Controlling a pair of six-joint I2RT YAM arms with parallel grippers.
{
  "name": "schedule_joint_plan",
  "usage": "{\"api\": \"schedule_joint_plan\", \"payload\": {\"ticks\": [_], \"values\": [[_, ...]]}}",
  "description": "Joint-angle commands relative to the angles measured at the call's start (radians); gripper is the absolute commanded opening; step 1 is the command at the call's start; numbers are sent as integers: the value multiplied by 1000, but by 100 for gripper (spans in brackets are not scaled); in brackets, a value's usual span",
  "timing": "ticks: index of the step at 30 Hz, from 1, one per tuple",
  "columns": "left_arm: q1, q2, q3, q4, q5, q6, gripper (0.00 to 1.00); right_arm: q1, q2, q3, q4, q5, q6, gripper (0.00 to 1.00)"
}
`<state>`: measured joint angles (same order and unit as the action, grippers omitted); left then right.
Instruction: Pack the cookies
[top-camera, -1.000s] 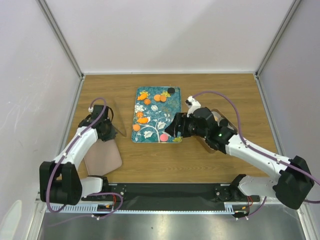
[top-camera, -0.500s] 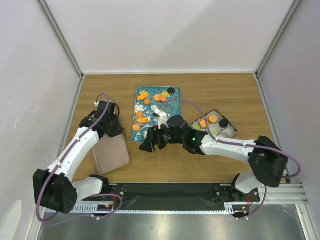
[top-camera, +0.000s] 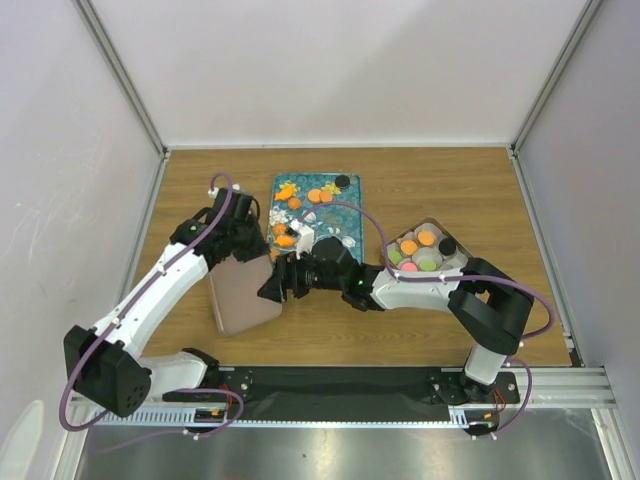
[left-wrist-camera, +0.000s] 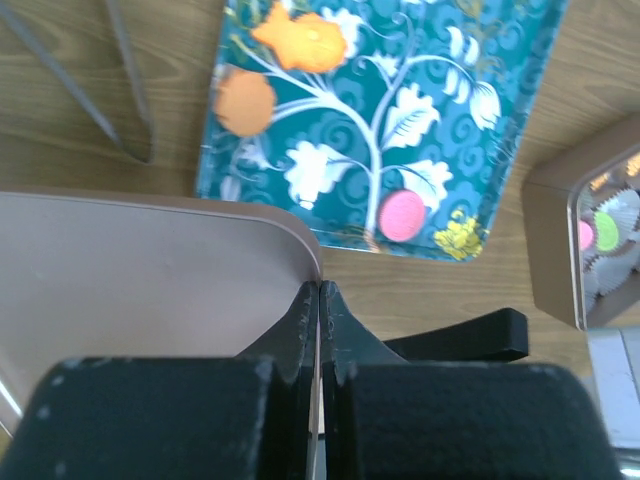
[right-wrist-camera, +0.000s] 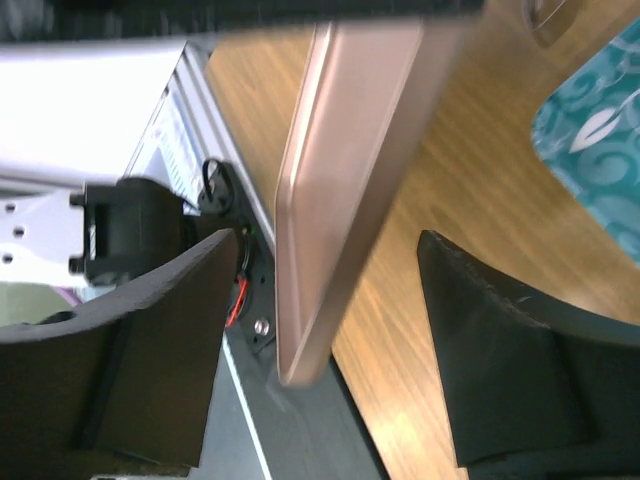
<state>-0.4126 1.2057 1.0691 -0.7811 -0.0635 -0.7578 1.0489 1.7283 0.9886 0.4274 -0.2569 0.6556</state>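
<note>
Right pincer swung left, open astride lid edge.

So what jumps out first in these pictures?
The pinkish lid left of centre, pinched by the left gripper, with the right gripper open around its edge. Behind it sits a teal tray with loose cookies, and a box holding more lies to the right.

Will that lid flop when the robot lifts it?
Probably not: the lid shows a straight edge though the left pincer grips only its rim. It looks light, and its smooth, shiny side might slip.
</note>
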Motion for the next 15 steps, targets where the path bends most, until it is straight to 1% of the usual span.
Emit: {"api": "schedule_joint_plan", "payload": {"ticks": [1,3,4,6,7,9,12,13,15], "values": [[-40,18,67,16,5,-48,0,7,7,42,79,83,9,75],[-58,25,75,25,4,-60,0,7,4,42,79,113,10,72],[-63,32,83,28,7,-61,0,7,4,44,77,120,12,68],[-71,40,101,29,7,-64,0,5,1,42,64,142,16,66],[-72,46,115,31,8,-66,0,3,1,41,60,151,22,63],[-83,52,129,34,8,-66,0,0,-1,38,56,162,30,62],[-95,58,147,34,14,-67,0,-7,-7,42,30,182,41,56],[-98,60,152,37,16,-69,0,-9,-15,44,24,188,42,51],[-107,57,155,46,25,-71,0,-12,-22,44,-1,200,50,45]]}}
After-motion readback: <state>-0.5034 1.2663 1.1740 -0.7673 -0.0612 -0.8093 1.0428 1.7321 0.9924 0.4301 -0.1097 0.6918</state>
